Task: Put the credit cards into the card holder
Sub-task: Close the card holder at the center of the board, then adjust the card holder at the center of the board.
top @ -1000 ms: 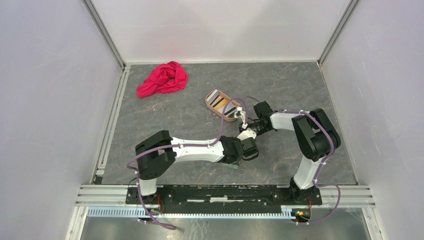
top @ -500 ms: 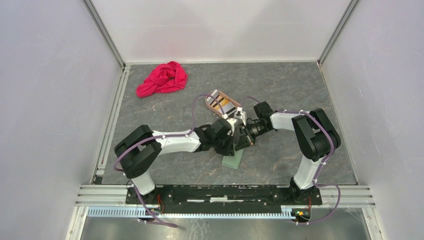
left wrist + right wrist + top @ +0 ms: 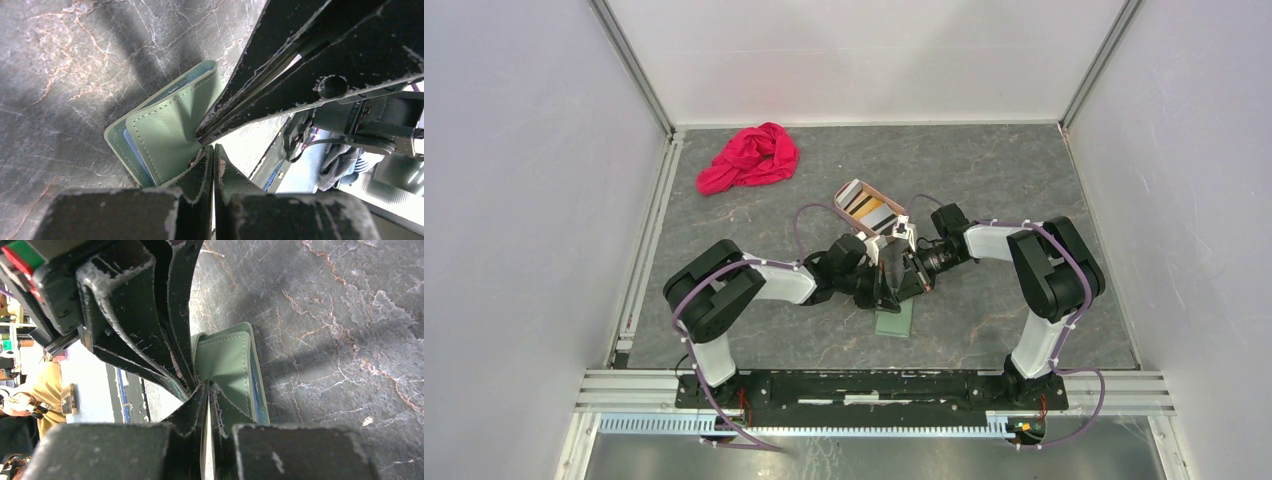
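Note:
The sage-green card holder (image 3: 895, 323) lies near the table's middle, one cover lifted off its blue inside (image 3: 165, 132) (image 3: 225, 362). My left gripper (image 3: 886, 284) (image 3: 213, 147) is shut, its tips pinching that cover's edge by the snap. My right gripper (image 3: 907, 268) (image 3: 207, 385) is shut on the same cover from the opposite side, and its fingers (image 3: 300, 75) nearly touch the left ones (image 3: 150, 330). The credit cards (image 3: 865, 207), orange, grey and white, sit in a pinkish-tan tray (image 3: 838, 200) just behind both grippers.
A crumpled red cloth (image 3: 749, 157) lies at the back left. Both arms cross the table's centre, wrists close together, with purple cables looping over them. White walls close in three sides.
My left gripper turned almost on the spot, uncovering the card holder, and its jaws closed on the cover. The right gripper stayed put.

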